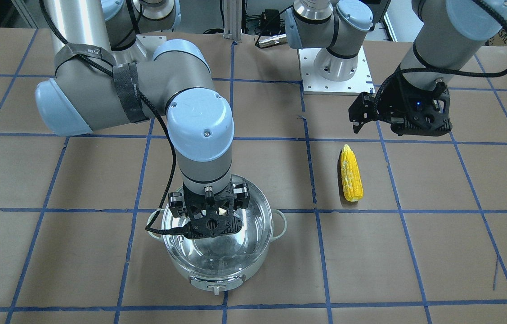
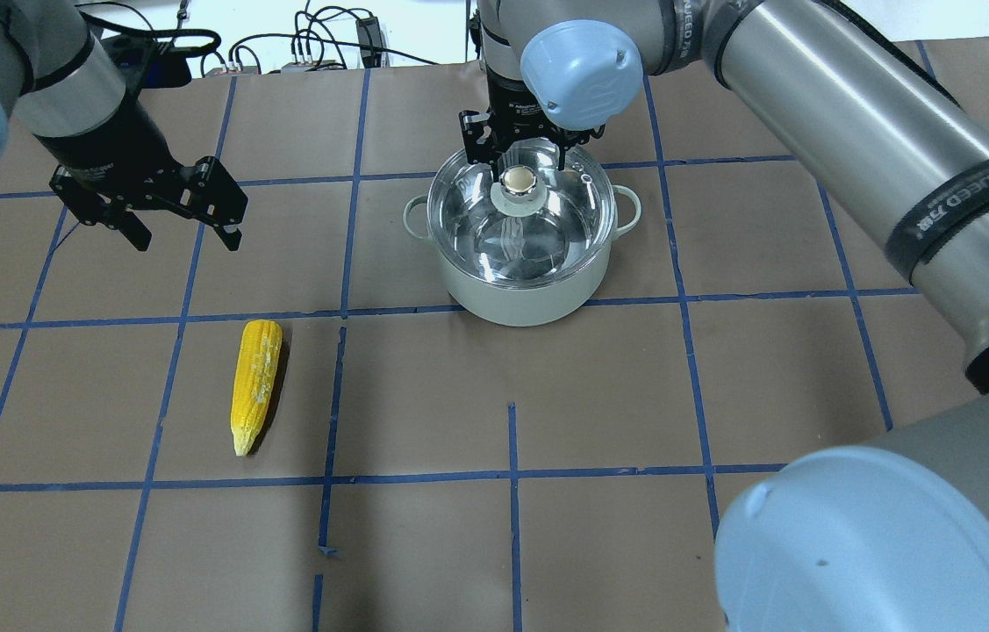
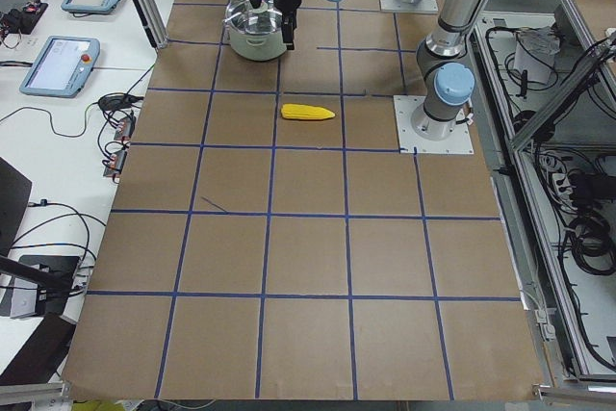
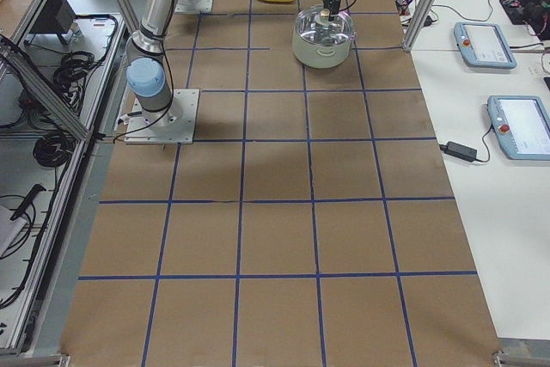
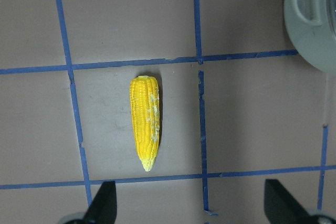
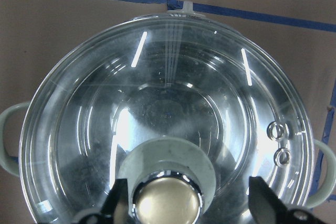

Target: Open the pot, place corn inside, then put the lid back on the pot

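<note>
Yellow ear of corn (image 2: 255,384) flat on brown paper-covered tabletop (image 2: 599,395) with blue tape grid, on robot's left side, well apart from pot. Long axis near-to-far from robot, slightly slanted. Tapered tip toward robot's base, blunt end away.

Round pale grey-white pot with shiny steel lining (image 2: 529,303) upright. Clear glass domed lid (image 2: 564,219) seated on its rim.

Right pincer (image 6: 191,205) low over lid, released. Black fingers (image 6: 119,203) either side of beige-topped knob (image 2: 518,181), not clenched on it.

Left pincer (image 2: 189,235) released, fingers spread wide. Hanging above tabletop near corn, touching nothing.
</note>
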Robot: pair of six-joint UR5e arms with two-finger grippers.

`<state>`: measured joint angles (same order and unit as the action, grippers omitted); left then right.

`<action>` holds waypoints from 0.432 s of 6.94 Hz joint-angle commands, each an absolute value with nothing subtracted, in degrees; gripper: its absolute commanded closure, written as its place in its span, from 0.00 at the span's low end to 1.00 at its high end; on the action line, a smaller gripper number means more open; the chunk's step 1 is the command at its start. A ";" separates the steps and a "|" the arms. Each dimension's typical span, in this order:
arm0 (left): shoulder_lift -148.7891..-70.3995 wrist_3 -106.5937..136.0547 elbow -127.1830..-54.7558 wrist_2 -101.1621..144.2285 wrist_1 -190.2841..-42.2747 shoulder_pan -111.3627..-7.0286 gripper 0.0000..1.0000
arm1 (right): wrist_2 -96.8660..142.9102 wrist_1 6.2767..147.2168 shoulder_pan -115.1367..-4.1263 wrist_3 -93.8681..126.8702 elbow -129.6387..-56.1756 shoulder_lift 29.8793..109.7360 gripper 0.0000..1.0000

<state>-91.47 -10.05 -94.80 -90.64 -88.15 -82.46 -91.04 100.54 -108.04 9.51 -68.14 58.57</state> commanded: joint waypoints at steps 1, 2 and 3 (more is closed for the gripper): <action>-92.10 -12.81 -99.83 -90.70 -83.15 -79.38 0.00 | -91.14 101.24 -108.11 9.49 -69.42 58.53 0.19; -92.20 -14.22 -101.41 -90.70 -83.06 -78.15 0.00 | -91.14 102.73 -108.11 9.49 -70.22 58.54 0.19; -92.20 -14.24 -103.34 -90.70 -82.10 -77.96 0.00 | -91.14 102.83 -108.11 9.58 -70.14 58.54 0.19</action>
<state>-92.11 -13.55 -101.14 -90.71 -83.09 -78.72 -91.13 102.21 -108.10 9.51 -69.83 58.52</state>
